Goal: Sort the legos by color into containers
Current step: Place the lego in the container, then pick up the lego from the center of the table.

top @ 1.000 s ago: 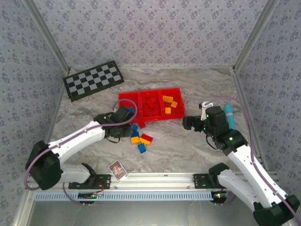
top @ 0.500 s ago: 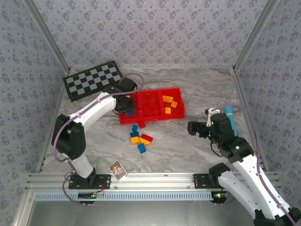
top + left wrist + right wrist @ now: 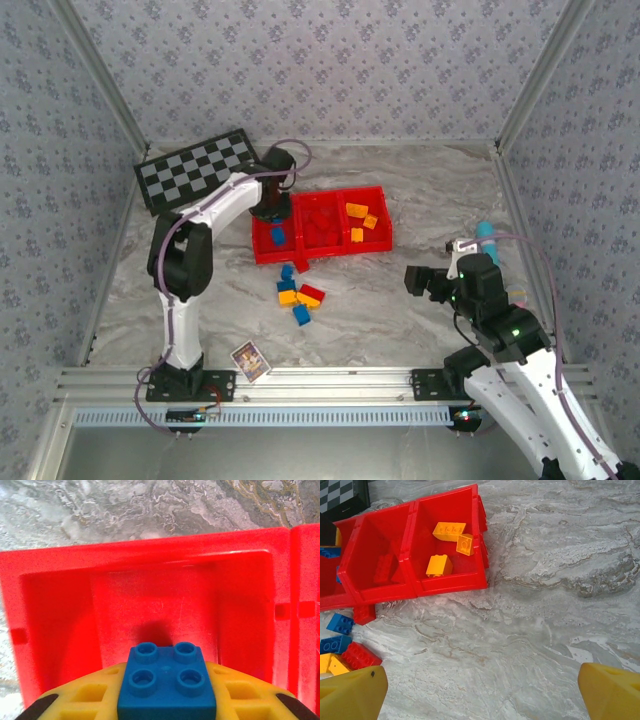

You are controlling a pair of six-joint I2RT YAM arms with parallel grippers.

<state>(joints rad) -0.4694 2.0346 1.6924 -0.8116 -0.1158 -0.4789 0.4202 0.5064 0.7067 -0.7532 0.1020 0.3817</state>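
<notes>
Since a second ago the left arm has swung away from the loose pile and up to the tray, while the right arm has drawn back toward its own side.

Now a blue brick [image 3: 167, 682] sits pinched between the yellow fingers of the left gripper [image 3: 275, 222], studs up, right over the left compartment [image 3: 150, 605] of the red tray [image 3: 300, 252]. That compartment looks bare in the wrist view, so I'd say this is where the blues are meant to go and the brick is about to be let go.

The middle compartment [image 3: 322, 225] holds red pieces, hard to count against the red plastic. The right compartment [image 3: 460, 572] has three orange-yellow bricks [image 3: 439, 565], so the colour scheme is already set.

Just in front of the tray, the loose legos [image 3: 298, 295] lie in a small cluster on the marbled surface [image 3: 400, 180]: blue, red and orange-yellow mixed together, with sorting plainly unfinished.

Well off to the right, the right gripper [image 3: 480, 690] hangs over bare surface with its jaws spread wide and nothing between them, likely keeping clear of the left arm's drop.
</notes>
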